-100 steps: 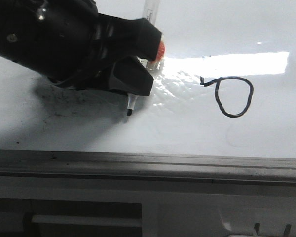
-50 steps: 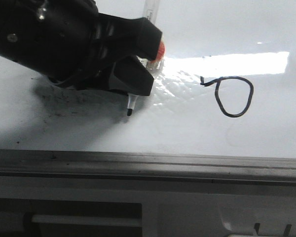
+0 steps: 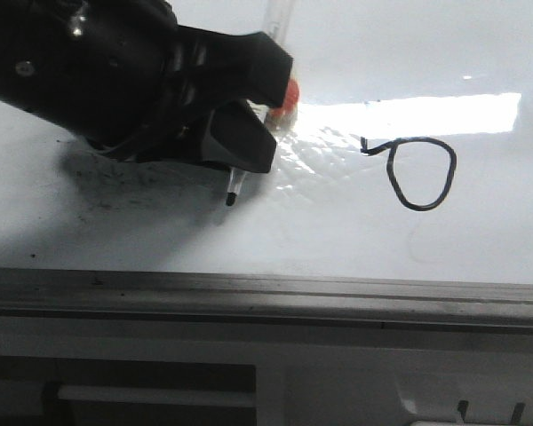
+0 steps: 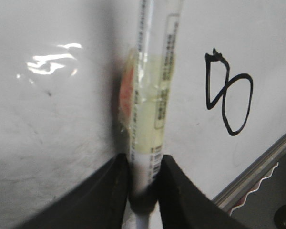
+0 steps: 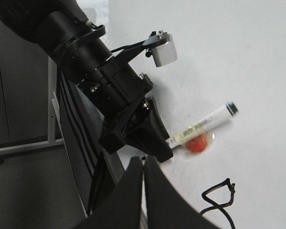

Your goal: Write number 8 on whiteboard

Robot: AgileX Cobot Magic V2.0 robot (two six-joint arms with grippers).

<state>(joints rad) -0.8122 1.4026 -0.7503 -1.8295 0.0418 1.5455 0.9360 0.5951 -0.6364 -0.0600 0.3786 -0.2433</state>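
Number 8 [image 3: 419,173] drawn on whiteboard [image 3: 355,231], front-right of board centre, near the front rail side: bold rounded loop closed, plus a small angular upper loop seen more clearly in left wrist view [image 4: 227,95]; in front view that upper part reads only as a short hooked stroke. Looks essentially finished, judging by closed lines in both loops. Marker [image 4: 150,105] pinched between left gripper [image 4: 143,191] fingers, clamped on the barrel low down, taped orange bit [image 3: 287,96] on its side; tip [image 3: 232,197] pointing down at board, well left of the 8, can't tell if touching or just off the surface. Right gripper [image 5: 143,191] fingers pressed together, nothing between them, hanging over the board near the 8. Step in hand, as judged: lift off and clear w/o smudging, or retouch faint upper loop. For doing it well: raise tip straight up before any sideways travel, keep barrel upright so no stray line; if retouching, approach from above the upper loop, light pressure, follow existing stroke, close it at the crossing. Room: wide bare board left of the 8 and behind it; grey edge rail [image 3: 266,297] runs along the front, close below the 8, so little margin that way. Specks and smudges [image 3: 107,191] under the left arm's shadow, glare patch [image 3: 409,114] just behind the 8.
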